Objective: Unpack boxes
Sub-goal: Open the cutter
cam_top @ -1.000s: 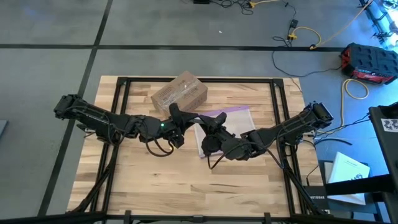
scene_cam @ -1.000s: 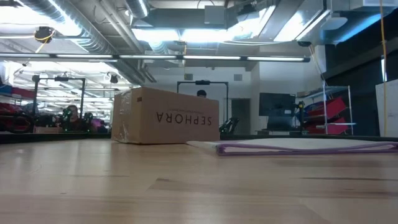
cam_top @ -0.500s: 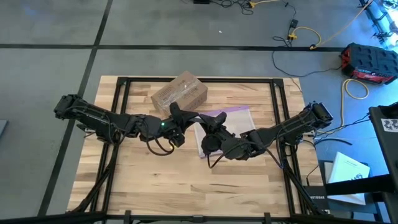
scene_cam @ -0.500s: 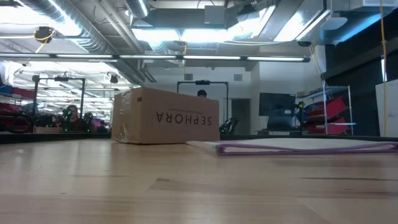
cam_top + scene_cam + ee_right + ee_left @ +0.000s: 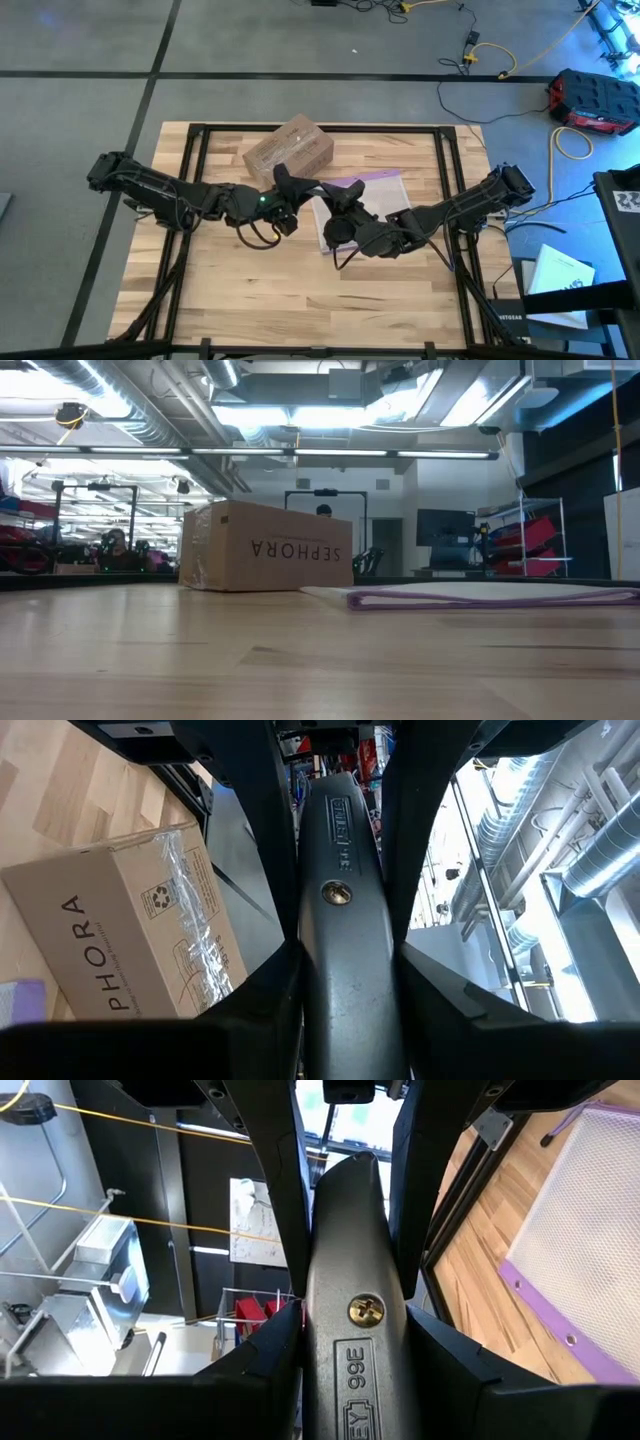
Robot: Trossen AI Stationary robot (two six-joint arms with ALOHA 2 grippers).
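The box (image 5: 289, 150), brown cardboard with clear tape, sat closed near the far edge of the wooden table (image 5: 260, 300), its "SEPHORA" lettering reading upside down in the low view (image 5: 265, 547). Just beside it lay a clear plastic bag (image 5: 375, 195) with a purple edge; from above, much of the bag was covered by the right arm. The two arms met over the middle of the table, raised off the surface, so neither appeared in the low view. The left gripper (image 5: 283, 181) was clamped on a grey metal knife-like tool (image 5: 352, 1330), whose handle filled the left wrist view between the dark fingers (image 5: 270, 1170); its lower end ran out of that picture. The right gripper (image 5: 340, 197) likewise gripped a grey metal tool (image 5: 340, 910) by its sides, cut off at the bottom of the right wrist view. From above the grippers nearly touched, and whether each held its own tool or both gripped one could not be told. In the right wrist view, part of the box showed beyond the fingers (image 5: 250, 810).
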